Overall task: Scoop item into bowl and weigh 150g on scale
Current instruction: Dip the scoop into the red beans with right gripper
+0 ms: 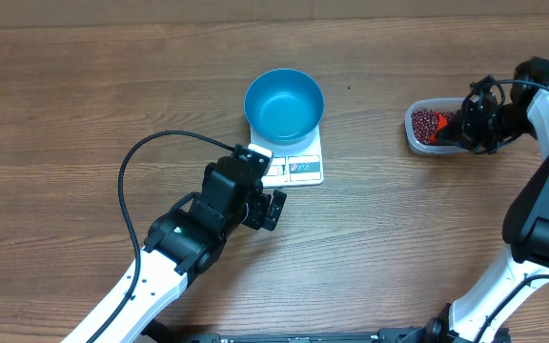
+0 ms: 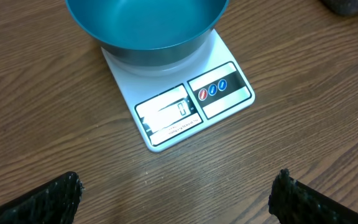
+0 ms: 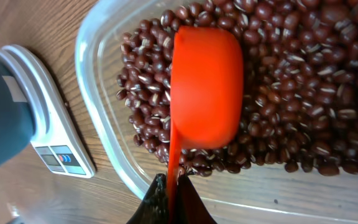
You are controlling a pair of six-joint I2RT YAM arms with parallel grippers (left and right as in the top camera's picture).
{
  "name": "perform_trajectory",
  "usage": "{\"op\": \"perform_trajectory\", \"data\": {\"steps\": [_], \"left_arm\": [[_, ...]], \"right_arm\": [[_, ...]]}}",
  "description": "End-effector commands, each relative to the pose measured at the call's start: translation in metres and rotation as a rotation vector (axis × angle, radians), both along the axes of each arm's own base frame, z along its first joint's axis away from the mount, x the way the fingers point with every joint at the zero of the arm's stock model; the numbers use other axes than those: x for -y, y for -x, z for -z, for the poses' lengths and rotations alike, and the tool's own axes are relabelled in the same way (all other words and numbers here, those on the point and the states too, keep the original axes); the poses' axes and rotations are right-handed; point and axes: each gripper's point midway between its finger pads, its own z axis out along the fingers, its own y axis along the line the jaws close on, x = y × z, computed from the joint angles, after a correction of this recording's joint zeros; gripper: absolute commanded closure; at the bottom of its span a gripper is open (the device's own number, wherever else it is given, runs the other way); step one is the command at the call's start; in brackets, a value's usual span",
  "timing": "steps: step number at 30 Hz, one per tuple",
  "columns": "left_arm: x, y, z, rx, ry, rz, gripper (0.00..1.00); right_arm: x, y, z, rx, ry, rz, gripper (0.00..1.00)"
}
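The blue bowl (image 1: 284, 103) stands on the white scale (image 1: 298, 170) and looks hollow, with nothing in it. My left gripper (image 1: 265, 183) hovers just before the scale's display edge, open, its fingers (image 2: 48, 202) wide apart over bare wood, with bowl (image 2: 148, 25) and scale (image 2: 191, 106) ahead. Dark red beans (image 3: 303, 81) fill a clear container (image 3: 104, 118) at the right. My right gripper (image 3: 174, 186) is shut on the thin handle of a red scoop (image 3: 207, 87), whose rounded back faces up, lying on the beans. From overhead, the right gripper (image 1: 470, 124) is at the container's right end.
The clear container (image 1: 427, 127) sits about a scale's width right of the scale. A black cable (image 1: 136, 162) loops up from the left arm over the table's left half. The right arm's white links (image 1: 541, 191) run down the right edge.
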Motion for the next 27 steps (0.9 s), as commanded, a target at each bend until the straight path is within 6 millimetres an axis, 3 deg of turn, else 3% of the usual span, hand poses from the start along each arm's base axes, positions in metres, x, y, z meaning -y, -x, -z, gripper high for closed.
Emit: {"op": "perform_trajectory", "data": {"steps": [1,16,27], "left_arm": [[-0.003,-0.003,-0.001,0.011,-0.014,-0.006,0.00],[-0.003,-0.003,-0.001,0.011,-0.014,-0.006,0.01],[-0.003,-0.003,-0.001,0.010,-0.013,-0.006,0.01]], "right_arm": [[0.001,0.000,0.000,0.006,-0.075,0.036,0.96],[0.009,-0.003,-0.022,0.103,-0.235,0.070,0.96],[0.023,0.009,-0.035,0.154,-0.319,0.078,0.96]]}}
